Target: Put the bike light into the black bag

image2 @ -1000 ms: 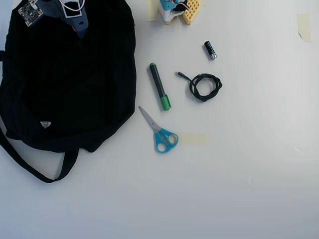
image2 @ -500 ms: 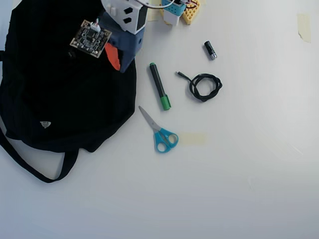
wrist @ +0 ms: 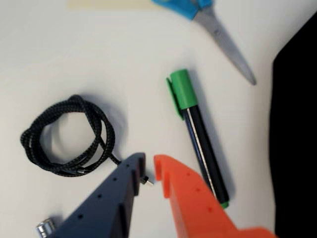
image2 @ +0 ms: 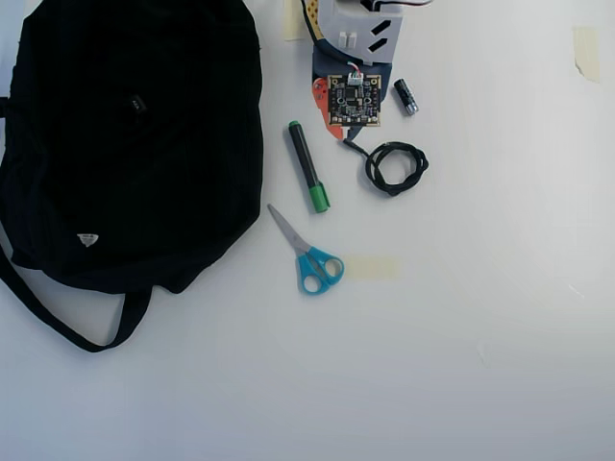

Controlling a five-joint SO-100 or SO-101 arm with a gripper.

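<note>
Scissors (wrist: 213, 20) handles cut off at wrist view's top, black bag (wrist: 296, 134) cropped right — cable (image2: 389, 165) plug visible at fingertips overhead

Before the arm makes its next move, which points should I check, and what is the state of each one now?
1. Gripper empty: ok, jaws slightly apart, nothing between them.
2. Bike light located: not ok, it shows in neither view.
3. Black bag opening reachable: cannot tell, no opening shows in the overhead view.
4. Clear of coiled cable: not ok, its plug end lies right at the fingertips; contact cannot tell.
5. Clear of green marker: ok, it lies beside the orange finger, apart.
</note>
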